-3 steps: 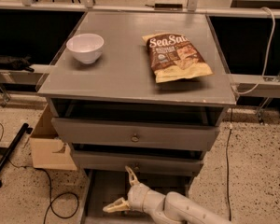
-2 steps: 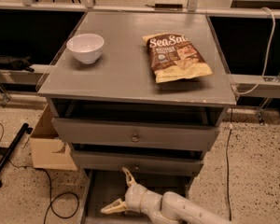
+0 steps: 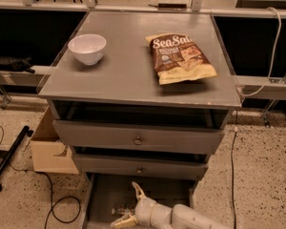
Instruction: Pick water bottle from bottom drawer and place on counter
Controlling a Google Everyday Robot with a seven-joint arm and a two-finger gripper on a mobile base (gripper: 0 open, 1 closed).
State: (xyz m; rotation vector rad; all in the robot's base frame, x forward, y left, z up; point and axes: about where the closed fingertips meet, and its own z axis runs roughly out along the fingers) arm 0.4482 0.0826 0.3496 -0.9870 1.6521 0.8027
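Across the upper frame we see the grey counter [image 3: 128, 75]. At the bottom edge the bottom drawer [image 3: 167, 192] stands open; our gripper [image 3: 130, 205] reaches into it, fingers [image 3: 137, 191] spread apart. Between them lies the water bottle [image 3: 119, 209]: we judge it light, slick, easily crushed, best taken mid-body. It looks small, clear, pale.

Bottom drawer [image 3: 104, 194]: front cut by lower edge, rear hidden under upper drawers. Gripper [image 3: 124, 205] inside it, arm cut off. Water bottle [image 3: 118, 209] between spread jaws: blurred, mostly hidden.
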